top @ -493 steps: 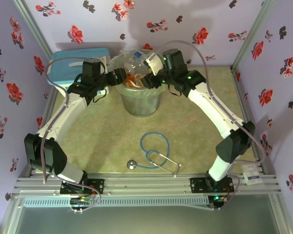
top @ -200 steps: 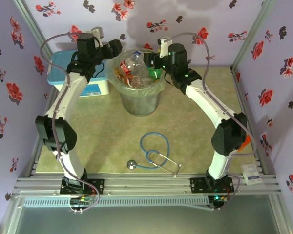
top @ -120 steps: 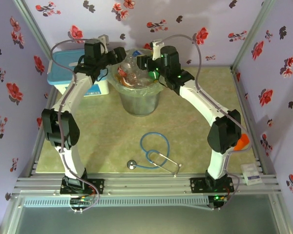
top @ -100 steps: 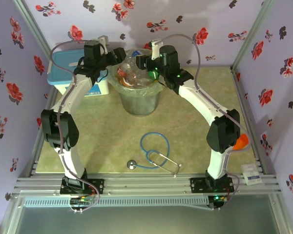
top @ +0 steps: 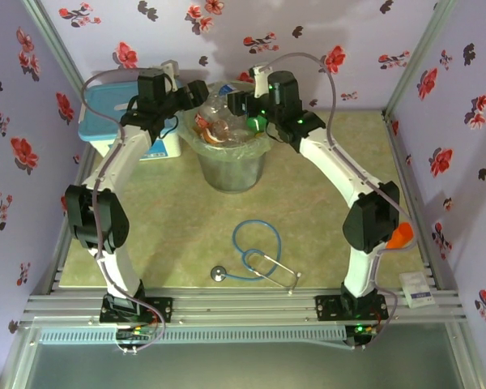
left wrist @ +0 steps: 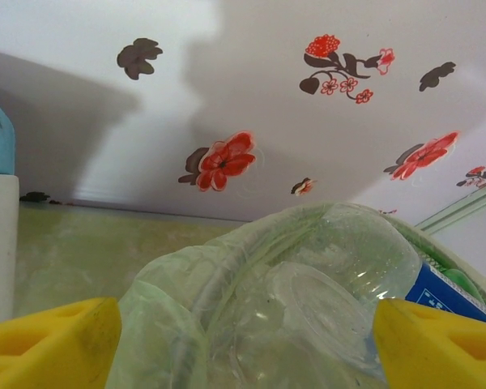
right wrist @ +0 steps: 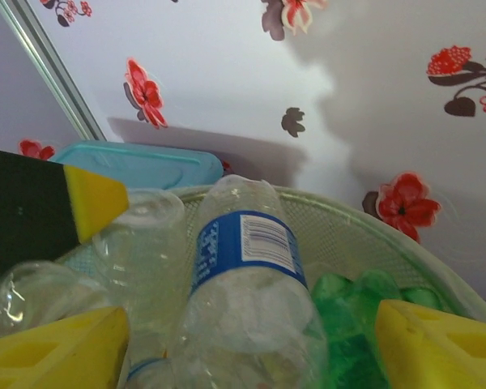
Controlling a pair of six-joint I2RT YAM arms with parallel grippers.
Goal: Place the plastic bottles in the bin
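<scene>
The bin, a grey-green bucket with a clear liner, stands at the back middle, heaped with several plastic bottles, one of them green. My left gripper hovers at the bin's left rim. In the left wrist view it is open, straddling the bag liner and a clear bottle. My right gripper hangs over the bin's right side. It is open around a blue-labelled bottle that lies on the heap, with the green bottle beside it.
A white box with a light-blue lid stands left of the bin, close to the left arm. A blue-tubed stethoscope lies on the mat in front. The flowered back wall is close behind the bin. A small white packet rests at the right rail.
Both grippers moved back over the bin, toward the back wall. The right gripper's fingers spread wider, and the blue-labelled bottle lies free on the heap.
</scene>
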